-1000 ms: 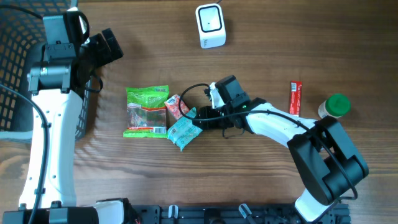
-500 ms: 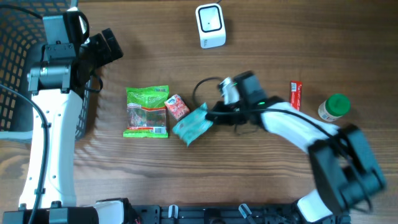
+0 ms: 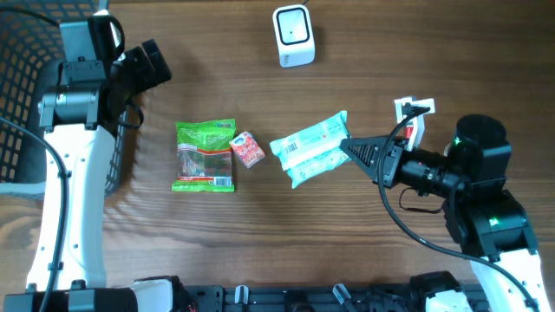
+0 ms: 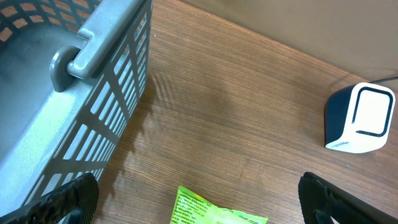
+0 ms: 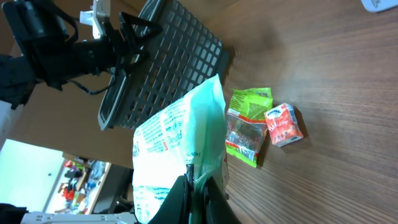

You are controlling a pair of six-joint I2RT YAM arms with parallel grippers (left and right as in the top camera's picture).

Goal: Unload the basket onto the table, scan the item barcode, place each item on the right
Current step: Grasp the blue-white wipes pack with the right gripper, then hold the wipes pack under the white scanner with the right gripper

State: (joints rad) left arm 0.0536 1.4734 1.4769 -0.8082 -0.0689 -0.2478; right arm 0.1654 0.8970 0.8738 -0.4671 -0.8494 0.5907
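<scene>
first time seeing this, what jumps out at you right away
The pale teal packet grabs the eye first, pinched at one end by the right pincer and held out over the middle of the table. Next come the white scanner at the far edge and, to the left of the held packet, the bright green snack bag with a small red packet lying beside it.

The right arm (image 3: 473,186) sits at 4 o'clock in the overhead view, with the right gripper (image 3: 351,149) pointing toward 9 o'clock, jaws pinched tight on a packet (image 3: 310,147). The left arm (image 3: 65,173) runs up the 9 o'clock edge to 10 o'clock. There the left gripper (image 3: 149,65) points toward 2 o'clock, fingers (image 4: 73,198) spread wide.
</scene>
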